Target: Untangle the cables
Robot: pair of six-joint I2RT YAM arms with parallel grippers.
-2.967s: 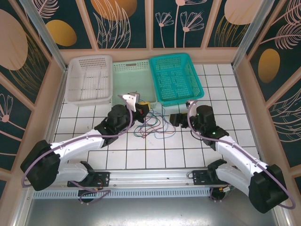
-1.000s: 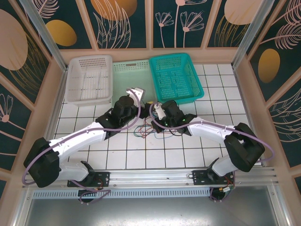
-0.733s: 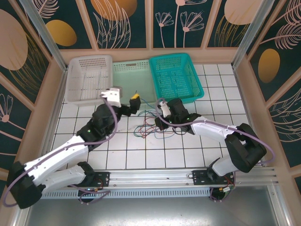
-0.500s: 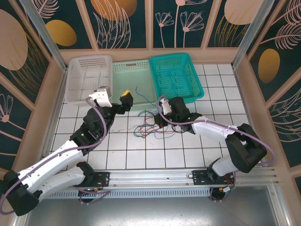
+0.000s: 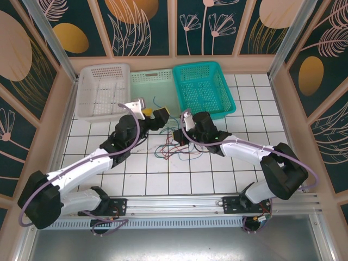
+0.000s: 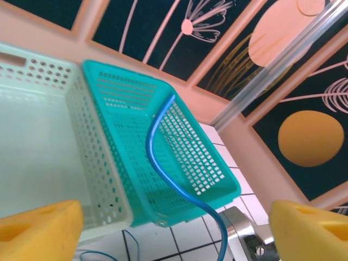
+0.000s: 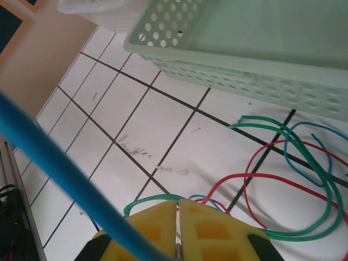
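Along the upper part of the overhead view 3 baskets stand side by side, and the white basket at upper left has no wire in it that I can see. Next to it is the pale green basket, and just above its near part hovers the left gripper. Its yellow fingers are spread wide and grip nothing. A blue cable rises between them without touching either pad, probably so that this arm can close on the raised strand. That strand arcs up above the baskets with its upper end free in the air, lifted clear of the rest. The other cables, green, red, blue and dark, lie in overlapping loops on the white tiled tabletop at the centre of the frame, so the untangling looks barely begun. Above the back part of the heap, the right gripper hovers with its fingers pressed pad to pad. The blue cable runs down right against them. I cannot tell whether it is clamped, though it probably is, since it stands up. The teal basket closes the row on the right.
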